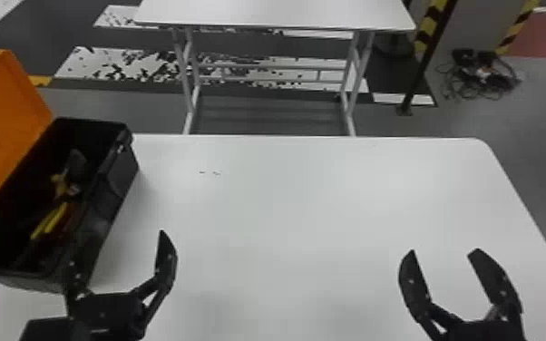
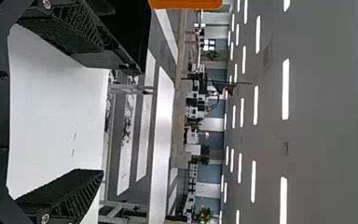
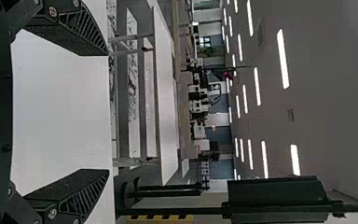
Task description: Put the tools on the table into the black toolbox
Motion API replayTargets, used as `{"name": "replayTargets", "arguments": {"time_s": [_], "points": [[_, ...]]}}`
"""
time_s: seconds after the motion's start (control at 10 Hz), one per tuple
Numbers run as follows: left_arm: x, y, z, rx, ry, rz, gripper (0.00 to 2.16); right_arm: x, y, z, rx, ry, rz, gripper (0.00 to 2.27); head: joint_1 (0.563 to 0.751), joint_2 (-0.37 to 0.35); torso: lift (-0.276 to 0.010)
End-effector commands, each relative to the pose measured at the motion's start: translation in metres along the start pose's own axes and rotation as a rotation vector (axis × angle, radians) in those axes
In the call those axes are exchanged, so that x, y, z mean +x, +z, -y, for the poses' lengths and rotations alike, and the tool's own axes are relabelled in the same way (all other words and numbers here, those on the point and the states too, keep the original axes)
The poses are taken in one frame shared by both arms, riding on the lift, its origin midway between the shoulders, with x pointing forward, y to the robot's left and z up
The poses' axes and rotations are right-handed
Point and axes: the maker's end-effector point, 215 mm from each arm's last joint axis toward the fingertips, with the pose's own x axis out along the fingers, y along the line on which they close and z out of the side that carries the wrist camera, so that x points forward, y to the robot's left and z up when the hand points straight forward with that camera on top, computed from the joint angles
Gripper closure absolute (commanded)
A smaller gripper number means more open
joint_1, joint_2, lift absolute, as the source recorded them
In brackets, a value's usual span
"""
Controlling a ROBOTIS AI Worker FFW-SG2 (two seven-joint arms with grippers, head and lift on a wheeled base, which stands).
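Observation:
My left gripper (image 1: 120,267) is open over the near left of the table, beside the black toolbox (image 1: 115,181). My right gripper (image 1: 444,267) stands open above the table's near right. Inside the toolbox lie tools with yellow handles (image 1: 50,222) and a dark-headed tool (image 1: 76,165). In the left wrist view, the left gripper (image 2: 86,116) has nothing between its fingers, and part of the toolbox (image 2: 130,32) is behind one of them. The right gripper (image 3: 93,112) holds nothing in the right wrist view.
The toolbox's orange lid (image 1: 4,118) stands raised on its left side. A white table (image 1: 304,204) lies under both grippers, with small dark marks toward its far left. Beyond it stands a second white table (image 1: 276,13); cables (image 1: 485,77) lie on the floor at the far right.

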Motion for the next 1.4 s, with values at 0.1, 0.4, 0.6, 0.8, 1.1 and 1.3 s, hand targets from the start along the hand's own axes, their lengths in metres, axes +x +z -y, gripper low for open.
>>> {"name": "replayTargets", "arguments": {"time_s": [0.1,0.4,0.6,0.8,1.1,1.3], "points": [[-0.016,-0.006,0.013,-0.007,-0.019,0.005,0.08,-0.025,0.006,-0.026,-0.021,0.008,0.09,0.13,0.695,0.005,-0.075],[-0.02,-0.01,0.015,-0.002,-0.019,-0.004,0.08,-0.033,0.009,-0.026,-0.024,0.0,0.115,0.14,0.695,0.014,-0.075],[-0.023,-0.005,0.013,-0.008,-0.01,0.019,0.08,-0.031,0.0,-0.023,-0.024,-0.003,0.087,0.14,0.695,0.014,-0.075],[-0.025,-0.003,0.012,-0.009,-0.011,0.024,0.08,-0.03,-0.005,-0.017,-0.031,-0.01,0.067,0.14,0.695,0.011,-0.075],[-0.025,0.001,0.012,-0.015,-0.007,0.038,0.08,-0.029,-0.011,-0.011,-0.028,-0.022,0.046,0.14,0.695,0.0,-0.075],[-0.025,-0.003,0.011,-0.014,-0.006,0.031,0.08,-0.029,-0.011,-0.009,-0.03,-0.024,0.048,0.14,0.695,-0.006,-0.075]]}}
